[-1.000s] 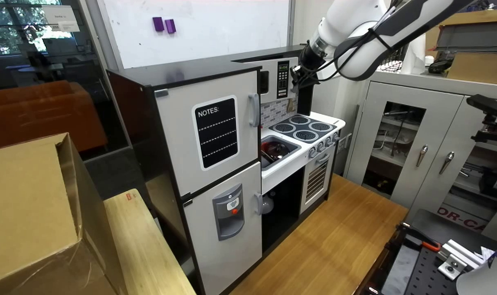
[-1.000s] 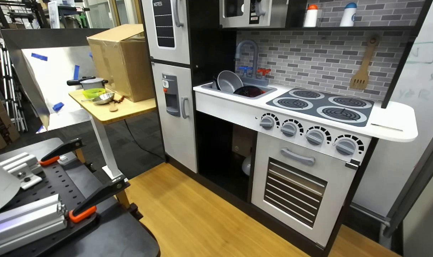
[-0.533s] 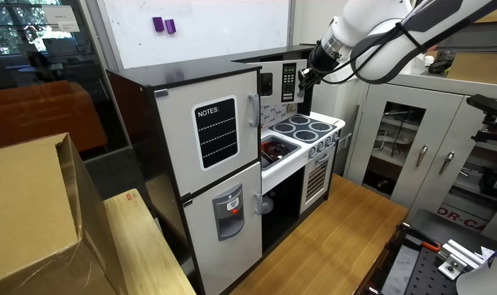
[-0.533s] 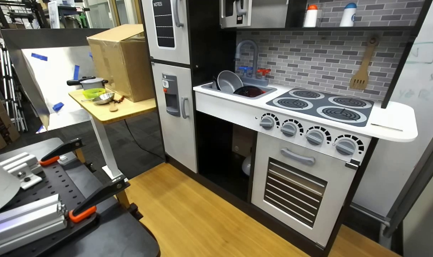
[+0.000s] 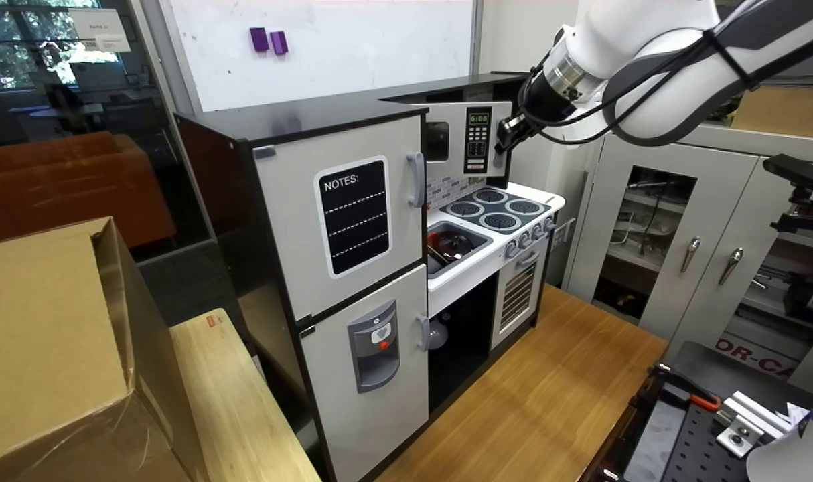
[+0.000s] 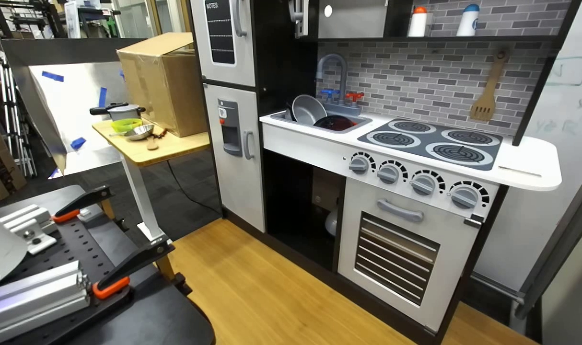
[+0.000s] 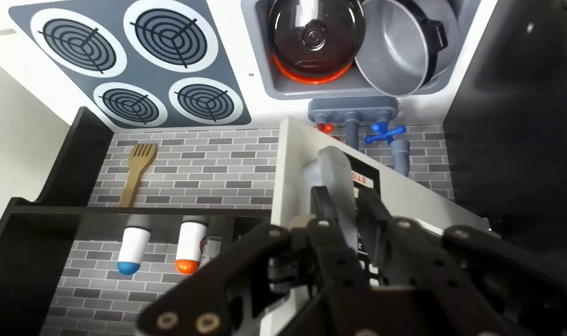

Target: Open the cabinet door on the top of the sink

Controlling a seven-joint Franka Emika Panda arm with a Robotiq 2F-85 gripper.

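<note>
End effector [image 7: 346, 198] pinches grey handle [image 7: 336, 164] tightly, presumably for pulling leverage | cabinet door [image 5: 457, 142] stands swung open above sink [image 7: 293, 93], hinged at left

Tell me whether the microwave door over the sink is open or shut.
Open: in both exterior views the microwave door stands swung out from the upper unit.

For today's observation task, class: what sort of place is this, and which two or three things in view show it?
Probably a robotics lab or workroom: a robot arm reaches to a toy kitchen that has a whiteboard behind it.
</note>
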